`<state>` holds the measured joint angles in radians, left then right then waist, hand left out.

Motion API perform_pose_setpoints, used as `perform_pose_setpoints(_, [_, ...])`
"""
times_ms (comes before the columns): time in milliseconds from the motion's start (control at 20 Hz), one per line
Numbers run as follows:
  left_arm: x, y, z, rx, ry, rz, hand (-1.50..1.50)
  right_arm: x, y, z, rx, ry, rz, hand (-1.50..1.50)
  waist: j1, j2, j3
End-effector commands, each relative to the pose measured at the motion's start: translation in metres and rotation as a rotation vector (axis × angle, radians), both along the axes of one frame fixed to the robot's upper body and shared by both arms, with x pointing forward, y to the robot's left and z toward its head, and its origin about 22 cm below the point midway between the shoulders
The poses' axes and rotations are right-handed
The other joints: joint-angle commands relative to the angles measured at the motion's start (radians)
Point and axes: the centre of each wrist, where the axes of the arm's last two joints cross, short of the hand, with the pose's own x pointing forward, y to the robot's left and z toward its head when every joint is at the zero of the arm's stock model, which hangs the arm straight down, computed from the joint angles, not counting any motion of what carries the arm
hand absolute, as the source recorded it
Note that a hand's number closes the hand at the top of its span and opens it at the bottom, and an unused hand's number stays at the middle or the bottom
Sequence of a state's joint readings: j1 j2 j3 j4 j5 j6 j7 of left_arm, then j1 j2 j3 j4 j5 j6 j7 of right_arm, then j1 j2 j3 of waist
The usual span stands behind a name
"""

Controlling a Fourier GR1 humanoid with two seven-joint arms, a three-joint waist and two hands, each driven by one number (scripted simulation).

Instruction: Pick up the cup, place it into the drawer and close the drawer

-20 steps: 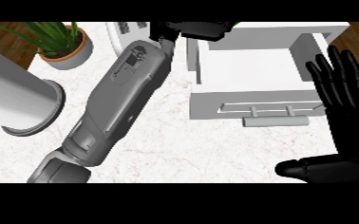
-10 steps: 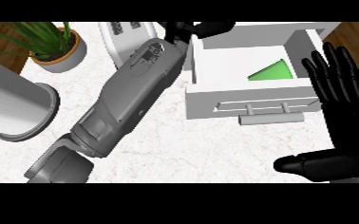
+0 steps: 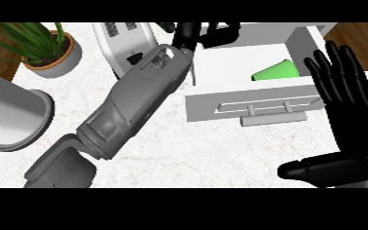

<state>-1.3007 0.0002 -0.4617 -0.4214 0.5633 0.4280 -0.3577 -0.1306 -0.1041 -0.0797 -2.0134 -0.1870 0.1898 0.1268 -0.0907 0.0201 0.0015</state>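
The counter [image 3: 215, 146] is white speckled stone and fills most of the head view; brown wood shows at the upper left and upper right corners.

One left forearm [image 3: 133, 112], grey, runs diagonally from the lower left toward the top centre. One left hand [image 3: 205, 34] sits at the far left corner of the drawer, fingers curled downward; what they hold, if anything, cannot be told.

One drawer [image 3: 248, 105], white, stands open at the upper right. Its front panel faces the viewer and carries one bar handle [image 3: 271, 119].

One cup [image 3: 277, 71] is visible: bright green, lying inside the drawer against its right portion, partly hidden behind the drawer's front panel. Only a wedge-shaped green face shows.

One right hand [image 3: 338, 85] stands at the right edge, fingers straight and spread wide, thumb low at the bottom right. It overlaps the drawer's right end and holds nothing.

One grey cylindrical container [image 3: 18, 119] is at the left edge. One white toaster [image 3: 129, 41] lies at top centre-left. One potted plant [image 3: 43, 48], green leaves in a tan pot, occupies the upper left.
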Motion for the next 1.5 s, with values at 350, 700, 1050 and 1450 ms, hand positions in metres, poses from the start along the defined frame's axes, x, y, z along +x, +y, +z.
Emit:
perform_pose_setpoints(350, [-0.006, -0.007, -0.009, 0.083, -0.009, 0.05, -1.5, 0.006, 0.014, 0.004, 0.023, -0.028, 0.048, -1.5, -0.029, 0.008, 0.0])
perform_pose_setpoints(700, [-0.01, -0.017, 0.008, -0.09, -0.033, -0.021, -1.5, 0.004, 0.011, 0.011, 0.076, -0.005, 0.09, -1.5, -0.025, 0.005, 0.0])
perform_pose_setpoints(1050, [-0.015, -0.015, 0.012, -0.271, -0.024, -0.113, -1.5, -0.019, -0.017, 0.009, 0.074, 0.011, 0.085, -1.5, 0.059, -0.018, -0.001])
perform_pose_setpoints(1450, [-0.006, 0.046, 0.02, -0.358, -0.022, -0.035, -1.5, -0.023, -0.036, 0.011, -0.217, -0.003, 0.135, 1.5, 0.11, -0.028, -0.002])
